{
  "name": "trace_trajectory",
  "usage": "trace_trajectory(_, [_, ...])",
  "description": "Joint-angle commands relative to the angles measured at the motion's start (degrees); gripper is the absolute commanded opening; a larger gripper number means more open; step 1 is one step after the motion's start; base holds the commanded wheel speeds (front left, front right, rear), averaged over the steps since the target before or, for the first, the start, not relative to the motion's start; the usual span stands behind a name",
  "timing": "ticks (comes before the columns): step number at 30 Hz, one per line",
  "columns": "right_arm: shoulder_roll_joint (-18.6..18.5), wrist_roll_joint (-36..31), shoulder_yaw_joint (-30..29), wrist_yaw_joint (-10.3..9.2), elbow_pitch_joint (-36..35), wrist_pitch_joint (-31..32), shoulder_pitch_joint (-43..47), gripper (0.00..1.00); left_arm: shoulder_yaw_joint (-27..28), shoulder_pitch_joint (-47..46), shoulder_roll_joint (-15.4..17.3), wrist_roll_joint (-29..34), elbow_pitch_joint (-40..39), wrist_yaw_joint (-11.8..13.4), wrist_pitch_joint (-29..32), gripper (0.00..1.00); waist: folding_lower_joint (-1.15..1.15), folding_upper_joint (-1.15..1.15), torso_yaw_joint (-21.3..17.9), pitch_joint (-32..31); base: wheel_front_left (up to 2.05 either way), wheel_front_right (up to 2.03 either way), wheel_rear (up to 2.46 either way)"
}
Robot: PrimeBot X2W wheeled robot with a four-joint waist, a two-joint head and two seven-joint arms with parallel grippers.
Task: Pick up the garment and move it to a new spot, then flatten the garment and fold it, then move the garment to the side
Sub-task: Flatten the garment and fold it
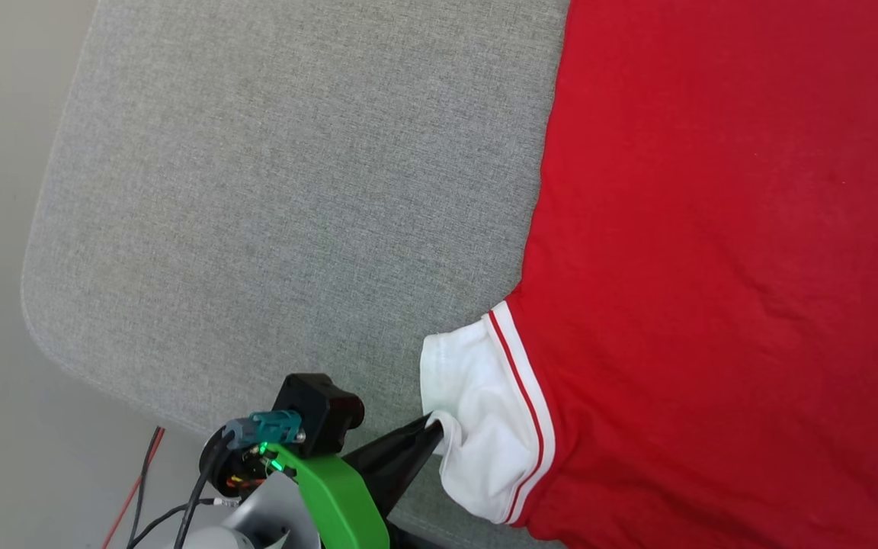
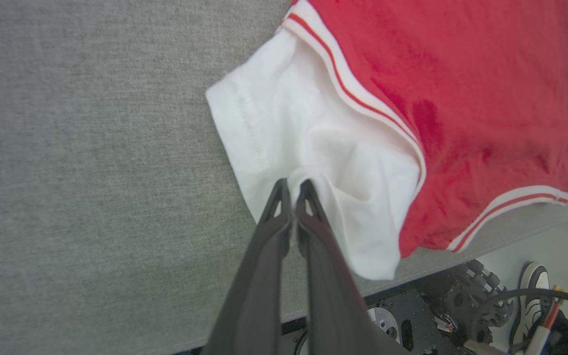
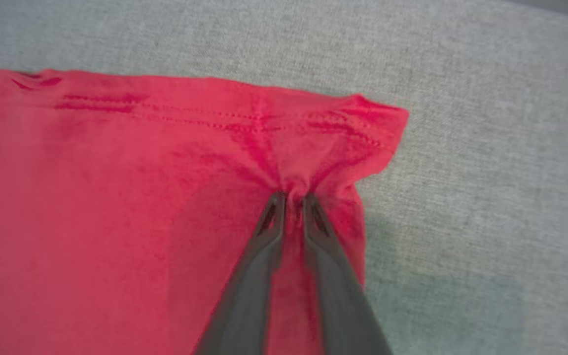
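The garment (image 1: 728, 252) lies spread with its plain red side up over the right part of the grey padded table (image 1: 294, 191). Its white short sleeve (image 1: 477, 412), edged with red-and-white trim, sticks out toward the table's near edge. My left gripper (image 1: 436, 428) is shut on the sleeve's cloth, which puckers around the fingertips (image 2: 280, 190) in the left wrist view. In the right wrist view my right gripper (image 3: 293, 197) is shut on a bunched fold of red fabric (image 3: 116, 222) near a hemmed corner (image 3: 382, 118) of the garment. The lettering is hidden.
Bare grey table surface stretches to the left of the garment, ending at a rounded corner (image 1: 35, 305). Pale floor lies beyond it. Cables (image 1: 142, 480) hang by my left arm. The robot base and a shoe (image 2: 530, 291) show below the table edge.
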Motion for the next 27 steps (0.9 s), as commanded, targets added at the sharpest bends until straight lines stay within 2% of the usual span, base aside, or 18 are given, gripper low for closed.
trace_trajectory(1, [0.3,0.6,0.4,-0.04,1.4,-0.1,2.4,0.0,0.0,-1.3,-0.3,0.4,0.2,0.0,-0.3,0.0,0.0,0.0,-0.1,-0.1,0.0,0.0,0.0])
trace_trajectory(13, [-0.3,2.7,1.0,-0.04,2.3,-3.2,7.3,0.0,1.3,-1.0,0.5,-0.6,1.5,0.8,-0.8,0.0,0.0,0.0,-3.2,-5.8,0.0,0.0,0.0])
trace_trajectory(27, [-0.6,9.1,1.7,-0.04,1.0,-6.9,24.0,0.0,3.0,2.9,1.9,-4.1,4.4,2.0,-2.6,0.0,0.0,0.0,-10.3,-19.2,0.0,0.0,0.0])
